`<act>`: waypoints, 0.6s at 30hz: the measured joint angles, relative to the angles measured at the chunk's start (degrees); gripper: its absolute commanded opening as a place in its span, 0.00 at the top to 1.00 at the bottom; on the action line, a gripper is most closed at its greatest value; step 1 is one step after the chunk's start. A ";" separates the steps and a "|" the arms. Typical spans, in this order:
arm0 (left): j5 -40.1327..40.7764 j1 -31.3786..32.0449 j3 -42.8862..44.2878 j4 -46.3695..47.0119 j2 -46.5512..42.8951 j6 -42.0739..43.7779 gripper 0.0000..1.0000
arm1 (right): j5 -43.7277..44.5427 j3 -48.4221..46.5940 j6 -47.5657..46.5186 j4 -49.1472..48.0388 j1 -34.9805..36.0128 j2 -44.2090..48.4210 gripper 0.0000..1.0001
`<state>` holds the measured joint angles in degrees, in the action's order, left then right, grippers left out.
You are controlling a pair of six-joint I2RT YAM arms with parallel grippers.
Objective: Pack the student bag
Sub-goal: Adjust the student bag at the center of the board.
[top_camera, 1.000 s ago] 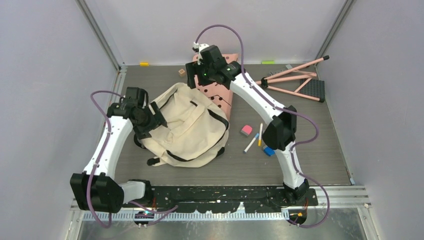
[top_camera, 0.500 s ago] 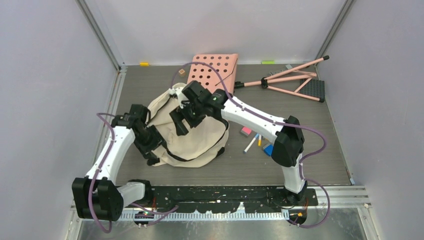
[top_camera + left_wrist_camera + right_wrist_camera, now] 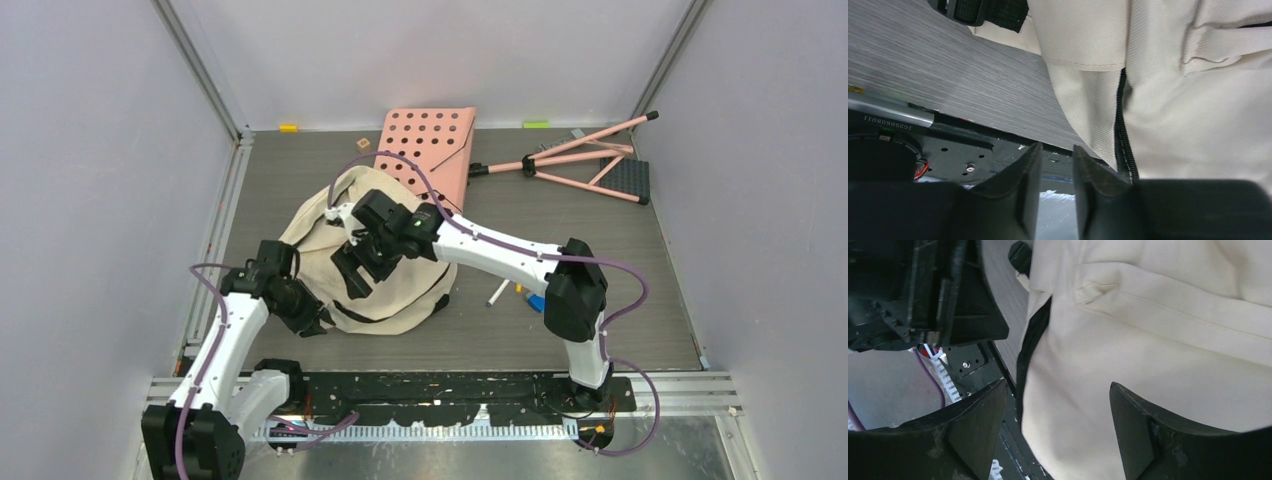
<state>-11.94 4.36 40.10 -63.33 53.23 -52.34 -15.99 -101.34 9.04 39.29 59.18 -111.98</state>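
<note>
The student bag (image 3: 395,290), cream fabric with black straps and zipper trim, lies slumped on the table left of centre. My left gripper (image 3: 316,320) sits low at the bag's near-left edge. In the left wrist view its jaws (image 3: 1057,150) stand a narrow gap apart with nothing between them, and the bag's fabric (image 3: 1173,100) and black zipper trim (image 3: 1120,140) lie just to their right. My right gripper (image 3: 349,278) hovers over the bag's top, open wide. Cream fabric (image 3: 1148,340) fills the space in front of the right gripper (image 3: 1058,390), with nothing gripped.
A pink perforated board (image 3: 428,150) lies behind the bag. A pink folding stand (image 3: 590,160) lies at the back right. A marker (image 3: 497,293) and a blue item (image 3: 536,301) lie right of the bag, partly under the right arm. A yellow piece (image 3: 288,128) lies along the back edge.
The right arm swung from over the pink board at the back down onto the bag. The left arm drew back toward the bag's near-left edge, and its jaws narrowed.
</note>
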 measured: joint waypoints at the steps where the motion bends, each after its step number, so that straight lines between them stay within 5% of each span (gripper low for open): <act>1: 0.13 0.00 -0.55 0.07 -0.44 -0.33 0.78 | 0.09 0.00 -0.15 -0.04 0.66 0.00 0.20; 7: 0.81 0.00 -3.72 -0.20 -3.21 -1.90 0.83 | 0.24 -1.25 -1.20 1.05 4.20 -0.66 0.21; 18: 1.36 0.00 -3.56 2.14 -8.79 -7.30 0.63 | 3.61 -1.64 -3.67 3.89 5.53 -3.15 0.34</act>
<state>-10.59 4.36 36.53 -61.19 44.45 -59.64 -12.38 -102.98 5.37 43.18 64.71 -115.13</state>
